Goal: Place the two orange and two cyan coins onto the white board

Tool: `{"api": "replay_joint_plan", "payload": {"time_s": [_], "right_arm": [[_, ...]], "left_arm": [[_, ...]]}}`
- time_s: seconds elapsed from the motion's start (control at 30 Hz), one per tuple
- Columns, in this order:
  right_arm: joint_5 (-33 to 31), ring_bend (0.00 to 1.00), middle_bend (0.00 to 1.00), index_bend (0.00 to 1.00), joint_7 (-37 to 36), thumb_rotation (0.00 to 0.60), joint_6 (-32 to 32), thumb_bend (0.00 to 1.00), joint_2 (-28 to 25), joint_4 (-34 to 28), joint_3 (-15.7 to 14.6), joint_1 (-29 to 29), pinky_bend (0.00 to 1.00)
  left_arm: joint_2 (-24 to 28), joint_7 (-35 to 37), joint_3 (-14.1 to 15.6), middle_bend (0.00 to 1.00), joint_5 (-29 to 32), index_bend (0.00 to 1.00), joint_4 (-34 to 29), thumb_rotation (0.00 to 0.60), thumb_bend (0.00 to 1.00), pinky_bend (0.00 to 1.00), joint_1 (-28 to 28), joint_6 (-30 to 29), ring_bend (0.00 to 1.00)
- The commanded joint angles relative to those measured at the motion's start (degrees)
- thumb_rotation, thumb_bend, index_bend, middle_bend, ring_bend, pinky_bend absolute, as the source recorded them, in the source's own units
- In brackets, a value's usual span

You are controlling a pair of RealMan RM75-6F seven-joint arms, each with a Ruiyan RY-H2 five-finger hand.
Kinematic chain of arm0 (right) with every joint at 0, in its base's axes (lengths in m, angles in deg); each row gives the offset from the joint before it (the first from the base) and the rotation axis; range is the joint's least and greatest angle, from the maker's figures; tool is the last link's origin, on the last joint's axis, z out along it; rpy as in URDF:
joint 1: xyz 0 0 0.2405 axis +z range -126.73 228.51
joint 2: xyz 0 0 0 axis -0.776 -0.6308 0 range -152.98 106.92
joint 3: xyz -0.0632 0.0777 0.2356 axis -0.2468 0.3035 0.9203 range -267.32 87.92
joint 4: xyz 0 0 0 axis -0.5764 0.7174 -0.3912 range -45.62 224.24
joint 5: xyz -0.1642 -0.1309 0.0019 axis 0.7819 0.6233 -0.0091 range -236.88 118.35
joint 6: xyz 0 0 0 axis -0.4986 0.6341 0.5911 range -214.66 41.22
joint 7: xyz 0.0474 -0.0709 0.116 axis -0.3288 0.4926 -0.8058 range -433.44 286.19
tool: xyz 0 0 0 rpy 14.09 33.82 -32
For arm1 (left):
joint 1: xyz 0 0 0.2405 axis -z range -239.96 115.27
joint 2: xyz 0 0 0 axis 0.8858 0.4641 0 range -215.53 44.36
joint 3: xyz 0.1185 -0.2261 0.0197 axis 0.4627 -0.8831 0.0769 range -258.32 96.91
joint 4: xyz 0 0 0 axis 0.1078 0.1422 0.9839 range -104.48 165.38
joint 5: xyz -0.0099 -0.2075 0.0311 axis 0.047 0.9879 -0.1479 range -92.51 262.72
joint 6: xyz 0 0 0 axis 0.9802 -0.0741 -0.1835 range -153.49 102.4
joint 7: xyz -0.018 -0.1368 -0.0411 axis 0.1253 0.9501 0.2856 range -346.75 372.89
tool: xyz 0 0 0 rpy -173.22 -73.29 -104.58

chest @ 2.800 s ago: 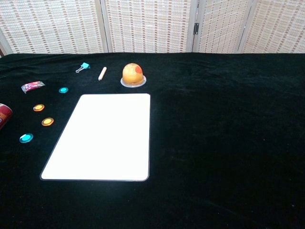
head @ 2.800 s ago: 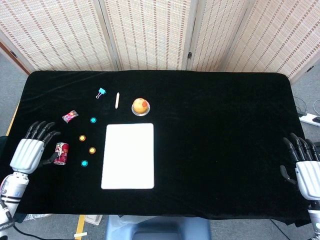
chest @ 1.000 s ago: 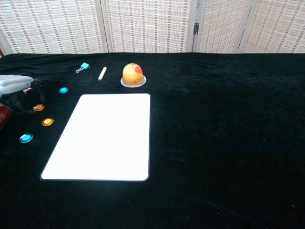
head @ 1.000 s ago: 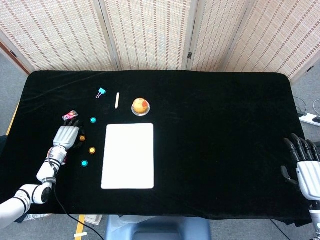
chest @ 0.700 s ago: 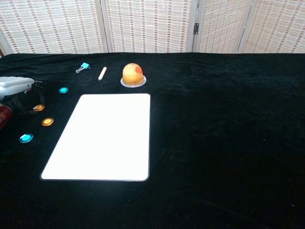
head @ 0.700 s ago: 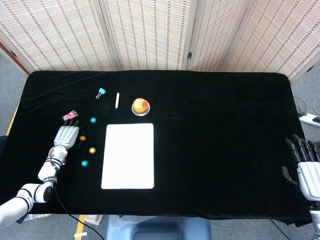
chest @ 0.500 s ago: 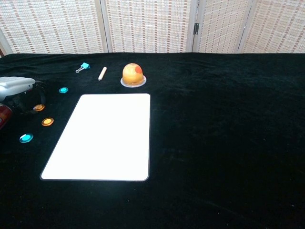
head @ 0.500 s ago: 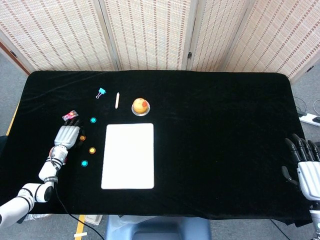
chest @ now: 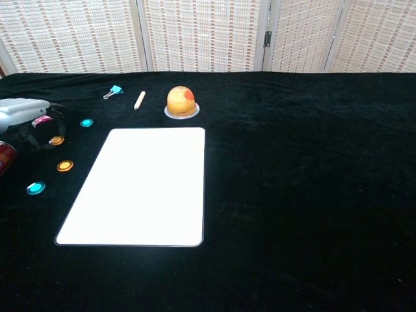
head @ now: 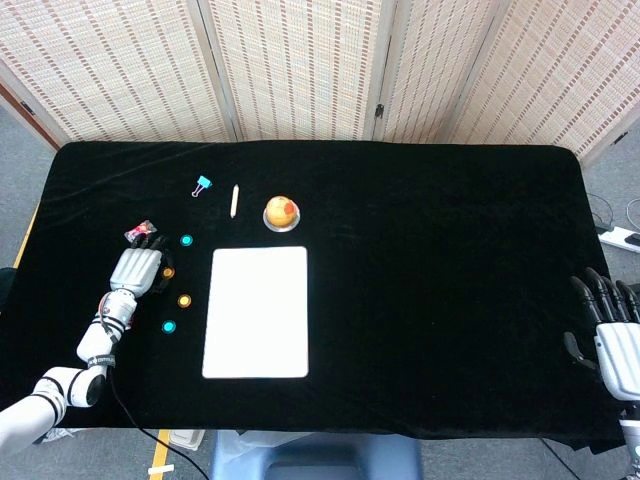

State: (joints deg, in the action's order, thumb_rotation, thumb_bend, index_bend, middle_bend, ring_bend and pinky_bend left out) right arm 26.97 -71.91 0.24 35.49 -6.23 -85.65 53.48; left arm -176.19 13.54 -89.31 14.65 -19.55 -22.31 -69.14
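**Left hand at the upper orange coin**

The upper orange coin (chest: 57, 140) is seen at the fingertips of the left hand (head: 133, 271), left of the white board (head: 257, 311); whether it is pinched cannot be told. The other coins lie nearby on the cloth. The right hand (head: 613, 335), partly cut off, is held open, well apart

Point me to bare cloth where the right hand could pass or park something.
Everything right of the white board and the orange ball on its dish is bare black cloth, out to the right hand. It is crowded left of the board: coins, candy wrapper, red can and the left hand.
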Motion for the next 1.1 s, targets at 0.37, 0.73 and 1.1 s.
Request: {"api": "replay_joint_plan", "payload": {"time_s": [0.37, 0.73, 1.1], "right_arm": [[-0.14, 0.0, 0.0, 0.0, -0.89, 0.6, 0.29, 0.47, 0.04, 0.69, -0.11, -0.39, 0.0], [-0.64, 0.0, 0.0, 0.0, -1.79, 0.6, 0.45, 0.47, 0.21, 1.42, -0.19, -0.88, 0.0], [-0.41, 0.0, 0.0, 0.0, -1.71, 0.6, -0.03, 0.47, 0.37, 1.53, 0.18, -0.28, 0.0]], "left_arm": [[1.94, -6.28, -0.41, 0.14, -2.84, 0.52, -12.55, 0.6, 0.49, 0.0, 3.63, -2.05, 0.02], [0.31, -11.46, -0.05, 0.14, -0.86, 0.51, -14.57, 0.6, 0.49, 0.0, 5.83, -0.27, 0.01], [3.55, -10.56, 1.15, 0.13, -0.95, 0.32, -19.95, 0.6, 0.39, 0.0, 4.01, -2.5, 0.0]]}}
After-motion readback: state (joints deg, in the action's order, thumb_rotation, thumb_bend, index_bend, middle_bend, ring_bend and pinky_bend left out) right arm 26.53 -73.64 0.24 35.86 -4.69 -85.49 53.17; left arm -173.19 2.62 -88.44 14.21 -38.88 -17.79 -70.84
